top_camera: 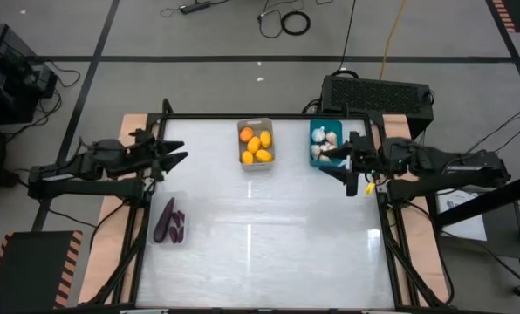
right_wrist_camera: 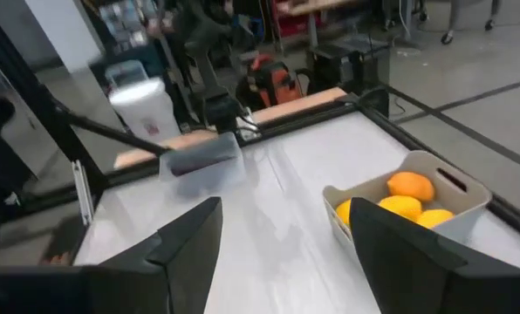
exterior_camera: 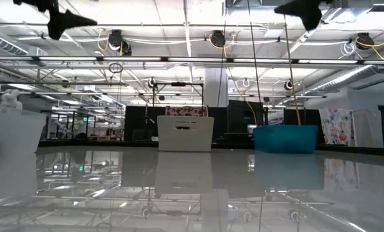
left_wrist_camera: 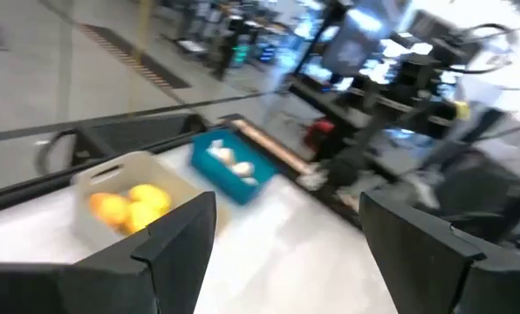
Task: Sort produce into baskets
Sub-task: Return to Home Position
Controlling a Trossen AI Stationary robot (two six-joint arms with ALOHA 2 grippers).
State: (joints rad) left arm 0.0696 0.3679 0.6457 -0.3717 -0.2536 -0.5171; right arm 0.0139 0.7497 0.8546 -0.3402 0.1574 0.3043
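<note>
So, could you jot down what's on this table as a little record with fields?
Light grey plastic bin: yellow and orange round fruits
Teal-blue plastic bin: whitish garlic bulbs
Clear see-through bin: dark purple eggplants
Left tool: open, empty, above the white table, left edge
Right tool: open, empty, above the right edge, near the teal-blue bin

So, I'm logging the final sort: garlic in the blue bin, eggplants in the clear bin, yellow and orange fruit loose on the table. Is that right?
Not quite. The fruit is not loose: the high view shows it inside the grey bin. The garlic is in the blue bin and the eggplants in the clear bin, as you said.
</note>
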